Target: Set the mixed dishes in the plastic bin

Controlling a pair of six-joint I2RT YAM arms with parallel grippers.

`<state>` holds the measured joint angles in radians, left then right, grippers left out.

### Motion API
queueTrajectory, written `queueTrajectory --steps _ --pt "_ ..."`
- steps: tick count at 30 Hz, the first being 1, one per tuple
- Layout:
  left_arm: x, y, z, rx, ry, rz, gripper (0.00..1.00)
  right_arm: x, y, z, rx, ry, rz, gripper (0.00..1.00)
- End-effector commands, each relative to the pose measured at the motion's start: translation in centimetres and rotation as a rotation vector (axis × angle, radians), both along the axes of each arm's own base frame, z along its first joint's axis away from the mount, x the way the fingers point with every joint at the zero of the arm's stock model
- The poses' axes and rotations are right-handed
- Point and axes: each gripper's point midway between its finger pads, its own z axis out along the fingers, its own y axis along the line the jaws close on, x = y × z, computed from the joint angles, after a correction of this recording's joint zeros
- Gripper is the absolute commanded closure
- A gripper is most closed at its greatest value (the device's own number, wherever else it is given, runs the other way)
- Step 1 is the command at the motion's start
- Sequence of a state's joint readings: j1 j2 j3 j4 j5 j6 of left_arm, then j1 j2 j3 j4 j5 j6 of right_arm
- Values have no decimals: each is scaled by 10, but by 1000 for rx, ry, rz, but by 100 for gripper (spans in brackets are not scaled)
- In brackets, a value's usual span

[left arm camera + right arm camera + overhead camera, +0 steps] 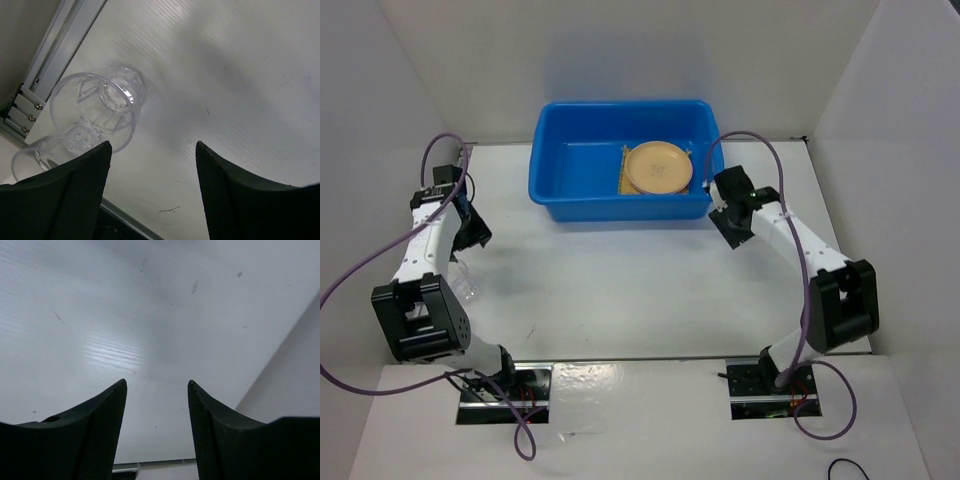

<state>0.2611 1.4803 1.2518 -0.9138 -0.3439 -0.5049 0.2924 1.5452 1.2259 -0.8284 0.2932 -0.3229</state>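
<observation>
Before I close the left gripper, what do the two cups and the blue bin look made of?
The two cups look like thin clear plastic, glossy: the table shows through their walls, with moulded ridges and bright glints; glass cannot be ruled out. The bin looks like moulded plastic with a soft sheen: uniform bright blue, rounded corners, rolled rim.

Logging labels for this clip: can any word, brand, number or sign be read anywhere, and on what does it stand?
None can be read.
The blue bin, the tan-orange plate and the clear cups show no legible text; any marking on the plate is too small to tell.
</observation>
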Motion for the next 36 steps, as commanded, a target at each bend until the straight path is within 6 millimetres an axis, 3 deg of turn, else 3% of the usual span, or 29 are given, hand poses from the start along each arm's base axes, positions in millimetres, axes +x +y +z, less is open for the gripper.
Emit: queueTrajectory --steps 1,8,13,15,19,20,22,23,24,29,30,32,33,34,36 --pt "5 15 -11 30 6 8 25 19 -15 48 -99 -295 -111 43" --pt "10 30 -32 38 37 45 25 -3 -45 18 -204 -276 -189 43" --pt "10 32 -58 2 74 54 25 -3 -46 10 -210 -268 -181 43" --pt "6 28 -72 -21 107 40 30 -5 -44 3 -205 -250 -181 43" --pt "4 26 -84 -37 143 38 56 -7 -45 -3 -188 -255 -231 43" --pt "6 29 -83 -27 143 42 75 -9 -45 -7 -183 -254 -240 43" --pt "5 32 -82 -16 163 56 93 -11 -46 -11 -177 -266 -275 43" --pt "3 33 -81 -13 180 67 100 -12 -48 -13 -184 -272 -291 43" --pt "5 34 -78 -12 176 67 100 -13 -49 -9 -175 -291 -313 43" --pt "37 40 -15 1 45 69 100 -11 -53 3 -171 -348 -370 43" --pt "60 44 23 14 -69 70 100 -13 -55 6 -176 -358 -385 43" --pt "87 27 61 -43 -201 29 100 -16 -57 8 -179 -364 -397 43" --pt "106 24 98 -58 -320 20 100 -16 -57 11 -174 -372 -399 42" --pt "117 13 116 -90 -383 -2 100 -16 -57 11 -174 -372 -399 42" --pt "142 -20 151 -189 -518 -98 100 -13 -56 12 -168 -384 -401 41"
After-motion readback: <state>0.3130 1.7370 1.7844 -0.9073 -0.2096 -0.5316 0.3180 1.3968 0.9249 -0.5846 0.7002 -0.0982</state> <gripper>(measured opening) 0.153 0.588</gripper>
